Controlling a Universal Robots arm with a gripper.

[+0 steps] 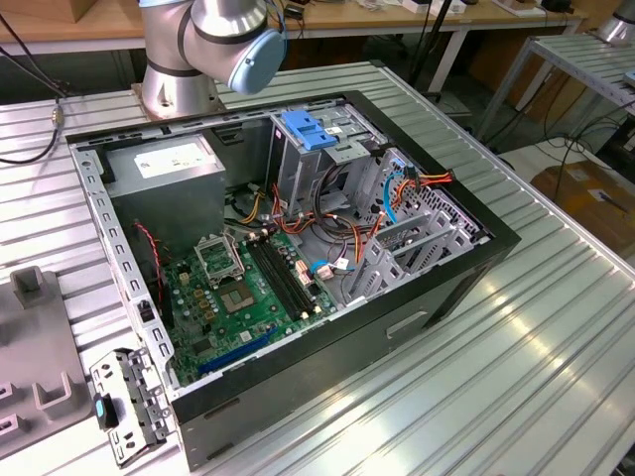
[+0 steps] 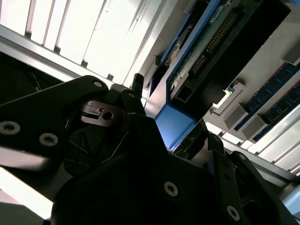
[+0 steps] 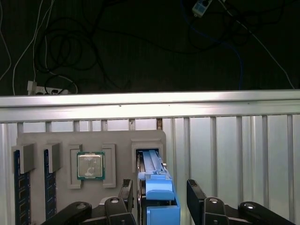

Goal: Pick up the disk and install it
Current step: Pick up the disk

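**Exterior view.** My arm (image 1: 228,25) rises from its base at the tabletop's far edge, behind the open case (image 1: 298,258). The grey tray (image 1: 40,367) lies on the tabletop beside the case, at the exterior view's left.

**First wrist view.** My wrist is pitched down over the tray (image 3: 61,140). The disk (image 3: 154,164) stands on edge in the slot at one end of the tray. The CPU (image 3: 90,165) sits in the pocket next to it, and the RAM sticks (image 3: 18,197) are at the opposite end. My gripper (image 3: 160,187) straddles the disk with jaws open, one finger beside each broad face. Neither looks to be pressing.

**Second wrist view.** The disk (image 2: 211,51) is close ahead, with its blue rail (image 2: 173,124) and connector pins towards me.

**Handling (judged).** The metal body is stiff and moderately heavy, and its smooth faces may slip. The board and pins are fragile. I should grip the flat faces squarely, clear of the connector.
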